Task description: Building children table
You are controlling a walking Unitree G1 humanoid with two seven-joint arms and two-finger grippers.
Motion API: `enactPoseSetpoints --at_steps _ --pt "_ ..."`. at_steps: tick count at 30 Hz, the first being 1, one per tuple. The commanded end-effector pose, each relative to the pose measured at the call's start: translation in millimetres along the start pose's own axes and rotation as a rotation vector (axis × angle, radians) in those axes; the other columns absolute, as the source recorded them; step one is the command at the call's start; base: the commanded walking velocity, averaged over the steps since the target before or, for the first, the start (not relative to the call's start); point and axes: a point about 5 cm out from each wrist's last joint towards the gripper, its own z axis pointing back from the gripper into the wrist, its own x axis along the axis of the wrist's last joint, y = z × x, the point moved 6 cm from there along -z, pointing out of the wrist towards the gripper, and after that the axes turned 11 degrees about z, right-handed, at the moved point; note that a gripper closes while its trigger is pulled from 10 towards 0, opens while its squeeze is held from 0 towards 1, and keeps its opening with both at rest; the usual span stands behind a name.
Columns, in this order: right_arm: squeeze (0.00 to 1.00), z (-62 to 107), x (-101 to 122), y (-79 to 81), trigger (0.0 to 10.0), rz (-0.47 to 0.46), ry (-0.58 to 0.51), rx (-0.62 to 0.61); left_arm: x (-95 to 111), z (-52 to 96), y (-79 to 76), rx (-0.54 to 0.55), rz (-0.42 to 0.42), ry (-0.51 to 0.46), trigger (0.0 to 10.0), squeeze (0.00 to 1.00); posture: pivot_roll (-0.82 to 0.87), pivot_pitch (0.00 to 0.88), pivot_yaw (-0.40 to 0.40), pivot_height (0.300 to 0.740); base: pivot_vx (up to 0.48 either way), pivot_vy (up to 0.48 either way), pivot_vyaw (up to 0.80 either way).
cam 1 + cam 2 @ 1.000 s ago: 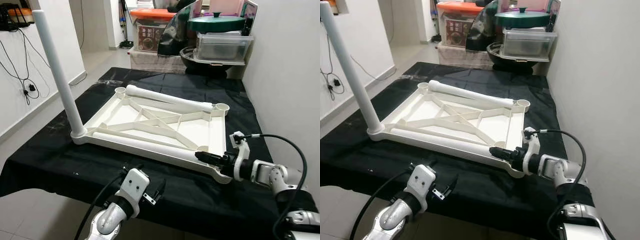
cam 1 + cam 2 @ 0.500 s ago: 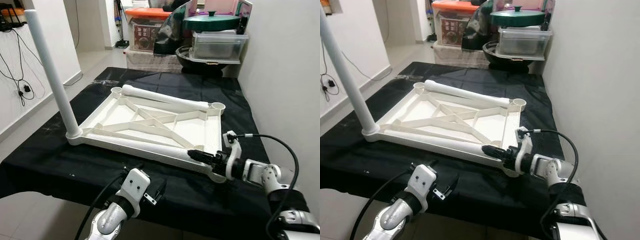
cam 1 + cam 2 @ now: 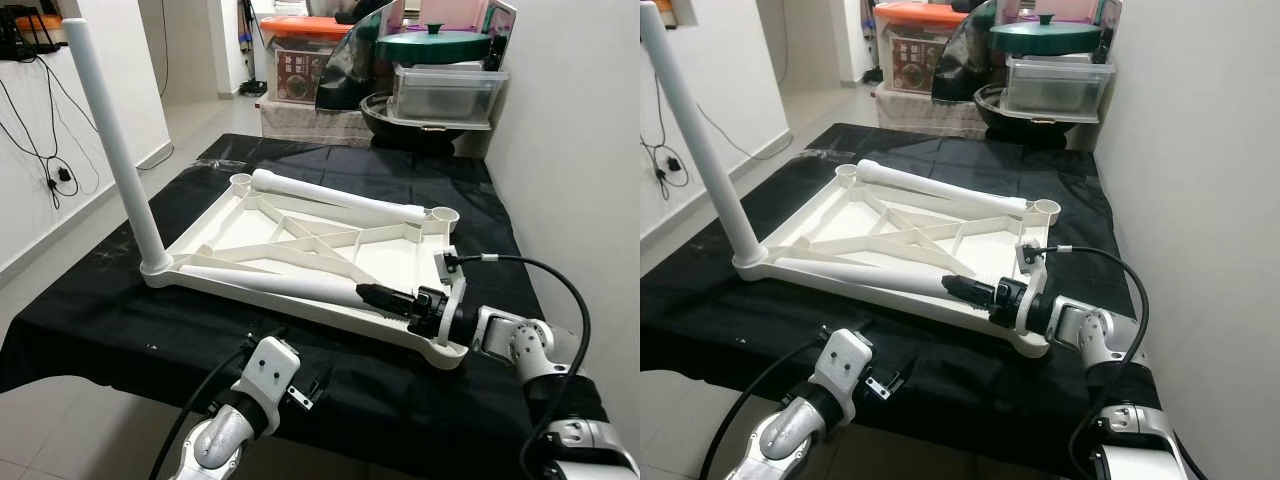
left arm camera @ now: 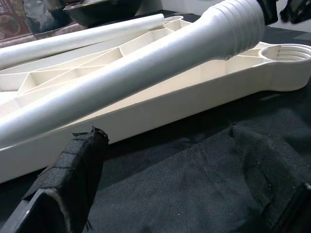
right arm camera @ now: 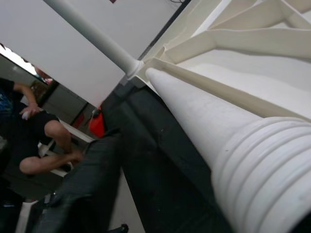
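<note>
White plastic children's tabletop (image 3: pixel 330 255), turned underside up, ribs showing, lying across the middle of a desk draped in black cloth (image 3: pixel 120 320). One long white plastic leg (image 3: pixel 112 145) standing upright, screwed into the socket at the tabletop's near left corner. Second white leg (image 3: pixel 335 200) lying loose along the tabletop's far edge, between the two far corner sockets. Third white leg (image 3: pixel 280 284) lying along the near edge, its threaded end lifted off the tabletop and pinched between the black fingers of the right gripper (image 3: pixel 385 297), short of the open round socket (image 4: pixel 286 52) at the near right corner. Right arm reaching in over the desk's right edge, a black cable looping above its wrist.

Left gripper (image 4: pixel 160 194) hovering low at the desk's near edge, fingers spread apart, nothing between them, cloth-wrapped fingertips (image 4: pixel 77 160) pointing at the tabletop's near rim.

Beyond the desk's far edge, blocking that side: a clear plastic storage box (image 3: pixel 445 95) stacked on a dark round basin, a green pot lid (image 3: pixel 432 45) on top, an orange-lidded bin (image 3: pixel 300 60) further back with a printed label too small to read. White wall close along the desk's right edge. Black cables (image 3: pixel 45 150) hanging down the left wall. Seated person (image 5: pixel 34 136) visible in the right wrist view, past the upright leg.
</note>
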Motion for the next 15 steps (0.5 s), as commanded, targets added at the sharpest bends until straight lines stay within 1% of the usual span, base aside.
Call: enactPoseSetpoints --at_steps 1,11,15 --pt "0.00 0.2 -3.5 -2.2 0.0 0.013 0.008 -0.018 -0.8 -0.3 -0.8 -0.006 -0.005 0.007 10.0 0.00 0.15 0.000 -0.067 0.740 0.000 0.000 0.00" --pt "0.00 2.6 -0.3 -3.6 0.0 0.014 -0.015 -0.022 -0.9 -0.6 -0.7 -0.006 -0.006 0.006 10.0 0.00 0.15 0.000 -0.067 0.740 0.000 0.000 0.00" --pt "0.00 6.8 4.5 -1.8 0.0 0.010 -0.055 0.004 -1.5 -1.0 -0.6 -0.007 -0.007 0.009 10.0 0.00 0.16 0.000 -0.068 0.740 0.000 0.000 0.00"
